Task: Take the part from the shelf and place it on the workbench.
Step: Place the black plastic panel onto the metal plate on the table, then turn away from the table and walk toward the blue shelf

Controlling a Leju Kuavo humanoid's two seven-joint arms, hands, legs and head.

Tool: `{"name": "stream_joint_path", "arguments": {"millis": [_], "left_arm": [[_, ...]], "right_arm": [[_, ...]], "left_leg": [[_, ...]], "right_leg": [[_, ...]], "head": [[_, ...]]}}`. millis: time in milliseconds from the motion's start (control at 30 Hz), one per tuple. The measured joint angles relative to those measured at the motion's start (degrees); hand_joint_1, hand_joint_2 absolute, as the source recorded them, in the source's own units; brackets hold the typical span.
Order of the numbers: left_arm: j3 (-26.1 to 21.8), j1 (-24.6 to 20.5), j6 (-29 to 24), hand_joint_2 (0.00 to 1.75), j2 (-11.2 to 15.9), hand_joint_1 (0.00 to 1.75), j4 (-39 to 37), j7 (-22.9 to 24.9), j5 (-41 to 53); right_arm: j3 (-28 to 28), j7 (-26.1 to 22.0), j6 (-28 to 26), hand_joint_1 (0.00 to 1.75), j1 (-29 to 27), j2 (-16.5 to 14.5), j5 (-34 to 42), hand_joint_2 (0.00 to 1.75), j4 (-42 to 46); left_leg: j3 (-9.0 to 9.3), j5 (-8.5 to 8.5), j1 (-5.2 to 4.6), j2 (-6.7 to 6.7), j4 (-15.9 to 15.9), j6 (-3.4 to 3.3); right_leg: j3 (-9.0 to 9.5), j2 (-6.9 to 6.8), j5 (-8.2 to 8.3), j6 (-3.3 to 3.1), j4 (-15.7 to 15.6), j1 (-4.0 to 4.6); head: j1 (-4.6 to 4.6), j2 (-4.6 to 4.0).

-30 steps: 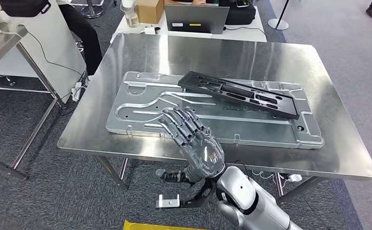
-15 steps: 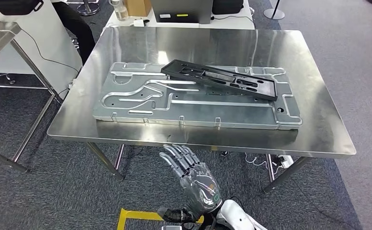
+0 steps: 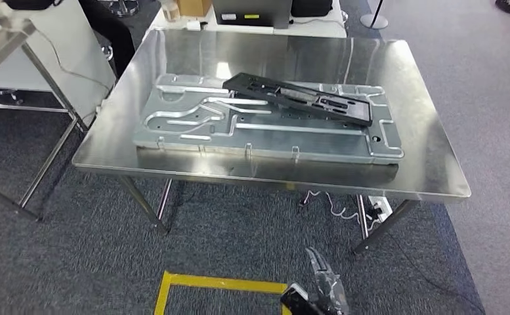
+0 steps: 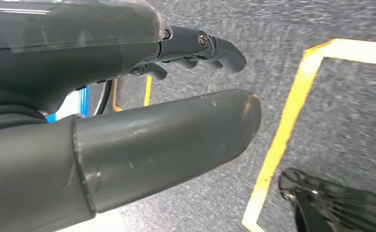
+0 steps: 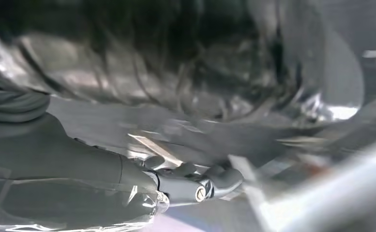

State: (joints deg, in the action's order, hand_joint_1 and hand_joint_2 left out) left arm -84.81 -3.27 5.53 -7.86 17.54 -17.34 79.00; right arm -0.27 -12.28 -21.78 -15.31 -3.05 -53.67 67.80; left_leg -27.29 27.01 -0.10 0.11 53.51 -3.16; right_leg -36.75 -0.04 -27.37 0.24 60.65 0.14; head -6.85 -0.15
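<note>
The black frame-shaped part (image 3: pixel 298 98) lies slanted across the large silver moulded plate (image 3: pixel 193 125) on the steel workbench (image 3: pixel 423 157); no hand touches it. My right hand (image 3: pixel 322 285) hangs low at the picture's bottom edge, well in front of the bench and over the carpet, holding nothing. The right wrist view is blurred; there the right hand (image 5: pixel 127 183) shows its fingers stretched out and free. My left hand (image 4: pixel 127 121) hangs over the grey carpet with thumb and fingers apart and nothing in it.
A second steel table (image 3: pixel 2 39) stands at the far left. Behind the workbench is a white desk with a laptop (image 3: pixel 249 12) and a cardboard box (image 3: pixel 193 6). Yellow floor tape (image 3: pixel 219 283) marks a square in front. Cables (image 3: pixel 337 203) hang under the bench.
The whole picture has shifted, so the camera has moved back from the bench. My right hand has dropped from above the silver plate to below the bench edge. The black part lies as before.
</note>
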Motion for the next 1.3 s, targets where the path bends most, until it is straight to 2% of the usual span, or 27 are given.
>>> {"name": "stream_joint_path", "arguments": {"millis": [67,100,133,167,233,300,333,367,433,467,500,567,600,633,667,733,800,833,900,933,1000,1067,1133,1167,1200,1233,1300], "left_arm": [[-0.1,-0.02,0.05,0.0,-0.21,0.0,0.1,0.01,-0.03],[-0.12,-0.01,0.06,0.0,-0.32,0.0,0.1,0.01,-0.03],[-0.15,-0.01,0.06,0.0,-0.44,0.0,0.1,0.01,-0.03],[-0.16,-0.03,0.06,0.0,-0.55,0.0,0.1,0.01,-0.03],[-0.16,-0.22,0.04,0.0,-0.67,0.0,0.1,0.01,-0.02],[-0.15,-0.57,0.03,0.0,-0.75,0.0,0.12,0.02,0.08],[-0.15,-0.73,0.03,0.0,-0.78,0.0,0.13,0.02,0.16],[-0.14,-0.83,0.02,0.0,-0.79,0.0,0.14,0.03,0.28],[-0.1,-0.92,0.01,0.0,-0.81,0.0,0.14,0.03,0.5],[-0.09,-0.9,-0.01,0.0,-0.84,0.0,0.15,0.04,0.61],[-0.07,-0.88,-0.02,0.0,-0.86,0.0,0.15,0.11,0.7],[0.02,-0.89,-0.03,0.0,-0.86,0.0,0.15,0.34,0.81],[0.07,-0.94,-0.03,0.0,-0.83,0.0,0.15,0.5,0.83],[0.11,-0.97,-0.03,0.0,-0.77,0.0,0.15,0.66,0.83],[0.14,-0.98,-0.04,0.0,-0.72,0.0,0.15,0.81,0.83],[0.21,-1.02,-0.09,0.0,-0.61,0.0,0.15,1.04,0.84],[0.36,-1.28,-0.14,0.0,-0.47,0.0,0.15,1.09,0.85],[0.44,-1.4,-0.15,0.0,-0.42,0.0,0.15,1.1,0.84],[0.56,-1.38,-0.22,0.0,-0.32,0.0,0.15,1.11,0.83],[0.62,-1.3,-0.26,0.0,-0.28,0.0,0.15,1.14,0.83],[0.81,-1.2,-0.34,0.0,-0.25,0.0,0.15,1.26,0.83],[1.1,-1.26,-0.36,0.0,-0.25,0.0,0.15,1.38,0.84],[1.36,-1.33,-0.42,0.0,-0.24,0.0,0.15,1.44,0.84],[1.45,-1.32,-0.45,0.0,-0.23,0.0,0.15,1.48,0.84],[1.5,-1.29,-0.49,0.0,-0.23,0.0,0.15,1.52,0.84],[1.53,-1.25,-0.52,0.0,-0.24,0.0,0.15,1.57,0.87],[1.65,-1.25,-0.58,0.0,-0.32,0.0,0.14,1.78,1.14]], "right_arm": [[-8.41,-2.44,0.33,0.0,1.93,-1.56,-2.05,0.0,-9.87],[-12.21,-3.05,0.18,0.0,3.02,-2.06,-3.09,0.0,-14.39],[-15.63,-3.19,0.04,0.0,3.96,-2.45,-3.95,0.0,-18.82],[-18.54,-2.94,0.01,0.0,4.69,-2.8,-4.53,0.0,-22.59],[-22.9,-1.28,0.71,0.0,6.12,-3.25,-5.0,0.0,-28.85],[-26.8,2.3,3.43,0.0,7.78,-3.78,-4.94,0.0,-34.47],[-28.61,4.31,5.27,0.0,8.53,-4.04,-4.81,0.0,-37.0],[-30.31,6.23,7.04,0.0,9.11,-4.28,-4.64,0.0,-39.34],[-33.22,9.03,9.73,0.0,10.07,-4.78,-4.34,0.0,-43.23],[-34.41,10.27,10.93,0.0,10.5,-5.01,-4.26,0.0,-44.77],[-35.61,11.81,12.45,0.0,10.91,-5.2,-4.24,0.0,-46.31],[-37.52,14.98,16.01,0.0,11.58,-5.36,-4.26,0.0,-48.64],[-38.35,16.29,17.79,0.0,11.79,-5.44,-4.28,0.0,-49.64],[-39.02,17.18,19.33,0.0,12.0,-5.51,-4.28,0.0,-50.39],[-39.6,17.74,20.6,0.0,12.19,-5.59,-4.29,0.0,-51.01],[-40.5,18.23,22.16,0.0,12.64,-5.84,-4.29,0.0,-51.9],[-41.21,18.29,22.74,0.0,12.96,-6.16,-4.3,0.0,-52.48],[-41.53,18.27,22.89,0.0,13.12,-6.25,-4.33,0.0,-52.71],[-42.08,18.08,23.21,0.0,13.52,-6.42,-4.56,0.0,-53.04],[-42.28,17.89,23.41,0.0,13.74,-6.46,-4.78,0.0,-53.1],[-42.62,17.41,23.69,0.0,13.96,-6.51,-5.2,0.0,-53.14],[-42.93,17.02,23.88,0.0,13.94,-6.52,-5.42,0.0,-53.21],[-43.2,16.86,24.12,0.0,13.89,-6.53,-5.63,0.0,-53.3],[-43.27,16.78,24.26,0.0,13.87,-6.55,-5.8,0.0,-53.34],[-43.31,16.63,24.41,0.0,13.83,-6.57,-5.97,0.0,-53.37],[-43.32,16.45,24.53,0.0,13.79,-6.59,-6.11,0.0,-53.4],[-43.34,16.18,24.7,0.0,13.73,-6.61,-6.24,0.0,-53.45]], "left_leg": [[-1.68,-1.15,0.16,0.24,0.33,-0.1],[-2.73,-1.6,0.2,0.33,0.77,0.01],[-3.86,-2.01,0.26,0.32,1.35,0.16],[-5.08,-2.38,0.37,0.22,2.05,0.38],[-7.45,-2.92,0.64,-0.25,3.56,1.0],[-8.98,-3.44,0.73,-0.63,4.7,1.8],[-9.29,-3.82,0.69,-0.9,4.98,2.24],[-9.4,-4.27,0.67,-1.3,4.98,2.65],[-9.63,-4.77,0.81,-2.04,5.0,3.36],[-10.08,-3.73,0.91,-1.98,5.82,3.59],[-10.79,-1.57,1.01,-1.72,7.82,3.78],[-12.7,4.0,1.1,-1.02,14.59,4.09],[-13.4,5.62,1.14,-0.87,18.06,4.25],[-13.41,5.87,1.13,-0.75,20.14,4.31],[-12.47,5.05,1.13,-0.6,20.34,4.27],[-7.35,2.42,0.97,0.4,14.41,3.73],[-1.91,1.85,0.44,2.31,6.45,2.96],[-0.66,2.14,0.17,2.95,4.13,2.65],[-0.69,2.26,-0.05,2.67,2.83,2.11],[-0.86,1.96,0.05,2.28,2.52,1.78],[-1.0,1.26,0.4,1.69,1.96,1.05],[-1.45,0.76,0.48,1.14,1.91,0.53],[-2.19,0.32,0.42,0.21,2.11,0.28],[-2.57,0.14,0.39,-0.4,2.28,0.27],[-2.89,0.03,0.38,-1.04,2.55,0.31],[-3.16,-0.01,0.39,-1.72,2.9,0.37],[-3.76,0.07,0.32,-2.94,3.79,0.64]], "right_leg": [[-1.52,0.08,-5.59,0.65,6.49,-0.55],[-1.93,0.06,-6.95,1.01,9.68,-0.8],[-1.7,0.05,-6.83,1.32,11.66,-1.03],[-0.7,0.07,-5.53,1.57,12.04,-1.23],[3.84,0.77,-2.86,1.79,7.35,-1.61],[9.04,2.36,-4.03,1.49,-0.18,-1.59],[10.46,2.92,-5.16,1.15,-2.52,-1.5],[11.04,2.89,-5.68,0.73,-3.57,-1.25],[10.63,1.83,-5.05,-0.31,-3.56,-1.33],[10.31,1.25,-4.6,-0.85,-3.61,-1.36],[9.89,0.65,-4.11,-1.34,-3.71,-1.45],[8.91,-0.47,-3.28,-1.82,-3.67,-1.19],[8.4,-1.1,-2.92,-1.88,-3.6,-1.03],[7.9,-1.71,-2.61,-1.88,-3.51,-0.88],[7.44,-2.31,-2.36,-1.87,-3.41,-0.74],[6.85,-3.39,-2.01,-1.74,-3.2,-0.53],[6.65,-4.42,-1.76,-1.41,-3.04,-0.28],[6.62,-4.93,-1.6,-1.15,-3.0,-0.21],[6.62,-5.81,-1.26,-0.51,-3.0,-0.21],[6.61,-5.51,-1.41,-0.15,-2.79,-0.29],[6.07,-3.53,-2.85,0.44,-1.27,-0.42],[4.04,-1.23,-6.16,0.72,3.38,-0.55],[1.1,-0.4,-9.52,0.88,10.31,-0.61],[0.26,-0.27,-10.06,0.96,12.53,-0.66],[0.42,-0.19,-9.42,1.0,12.67,-0.72],[1.71,0.01,-7.71,0.98,10.43,-0.82],[5.59,1.74,-4.2,0.7,2.92,-0.99]], "head": [[0.0,0.0],[0.01,0.0],[0.02,0.0],[0.01,0.0],[0.01,0.0],[0.03,0.0],[0.03,0.0],[0.07,0.0],[0.11,0.0],[0.16,0.0],[0.18,0.0],[0.23,0.0],[0.23,0.0],[0.23,0.0],[0.23,0.0],[0.23,0.0],[0.23,0.0],[0.23,0.0],[0.22,0.0],[0.21,0.0],[0.2,0.0],[0.19,0.0],[0.2,0.0],[0.2,0.0],[0.2,0.0],[0.2,0.0],[0.19,0.0]]}}
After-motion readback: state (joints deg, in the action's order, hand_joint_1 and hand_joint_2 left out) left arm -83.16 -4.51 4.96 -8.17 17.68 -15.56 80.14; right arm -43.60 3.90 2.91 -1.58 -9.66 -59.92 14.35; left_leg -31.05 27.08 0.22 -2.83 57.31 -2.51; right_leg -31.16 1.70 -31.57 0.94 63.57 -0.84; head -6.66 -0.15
